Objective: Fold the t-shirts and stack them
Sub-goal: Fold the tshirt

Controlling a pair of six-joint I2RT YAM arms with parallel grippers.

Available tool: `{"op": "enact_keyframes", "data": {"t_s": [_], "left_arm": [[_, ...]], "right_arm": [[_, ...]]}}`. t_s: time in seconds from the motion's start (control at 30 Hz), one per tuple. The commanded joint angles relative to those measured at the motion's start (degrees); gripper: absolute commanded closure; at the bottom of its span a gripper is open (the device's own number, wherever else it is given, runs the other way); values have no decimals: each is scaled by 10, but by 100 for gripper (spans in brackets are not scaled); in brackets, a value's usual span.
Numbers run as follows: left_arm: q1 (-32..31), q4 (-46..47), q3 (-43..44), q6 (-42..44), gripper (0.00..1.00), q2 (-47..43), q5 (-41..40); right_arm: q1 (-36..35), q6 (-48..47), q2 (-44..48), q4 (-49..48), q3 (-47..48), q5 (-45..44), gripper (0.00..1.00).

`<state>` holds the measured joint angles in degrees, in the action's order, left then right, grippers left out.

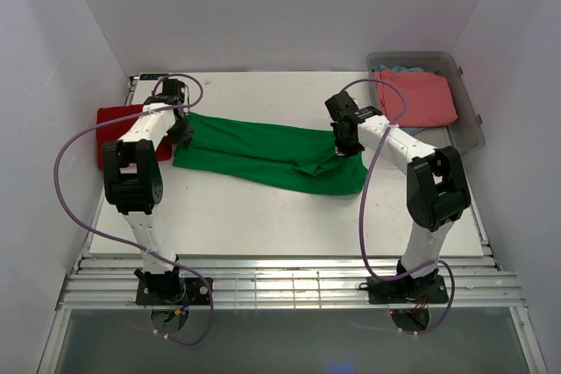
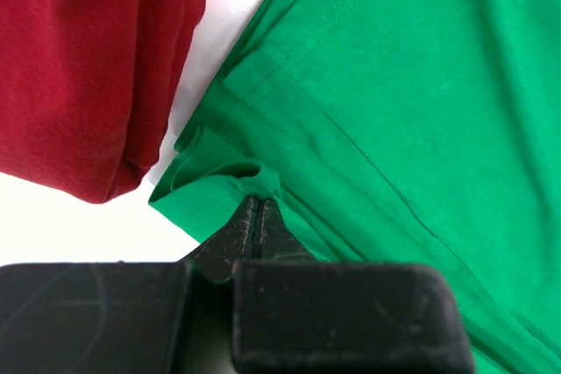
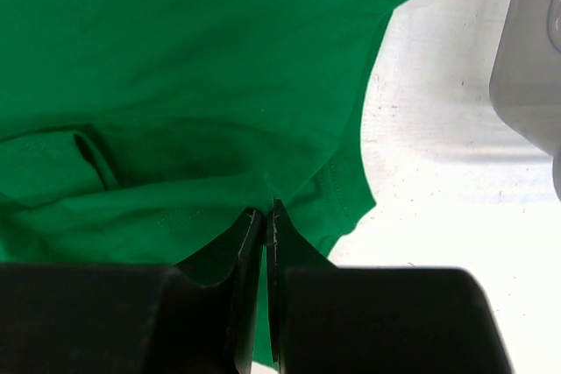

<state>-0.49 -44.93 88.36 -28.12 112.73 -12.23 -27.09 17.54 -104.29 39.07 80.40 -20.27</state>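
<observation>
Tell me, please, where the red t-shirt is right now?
In the top view, the red t-shirt lies at the table's left edge, just left of the green t-shirt, with a strip of bare table between them.

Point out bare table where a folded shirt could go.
Widest: the table between the green t-shirt and the arm bases. Also the strip behind it, to the back wall. Crowded: red t-shirt at left, bin at right.

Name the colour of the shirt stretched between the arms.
The shirt is bright green; top view shows it best.
</observation>
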Motion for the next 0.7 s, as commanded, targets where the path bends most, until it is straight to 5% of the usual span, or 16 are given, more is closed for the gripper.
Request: {"op": "enact_keyframes", "data": {"t_s": [0.0,0.67], "left_arm": [[22,14,26,-7,100,-20,-21],[23,26,126,14,100,78,22]], "right_arm": [[9,-13,-14,5,37,-8,92],[29,-27,-102,27,119,-14,92]]}}
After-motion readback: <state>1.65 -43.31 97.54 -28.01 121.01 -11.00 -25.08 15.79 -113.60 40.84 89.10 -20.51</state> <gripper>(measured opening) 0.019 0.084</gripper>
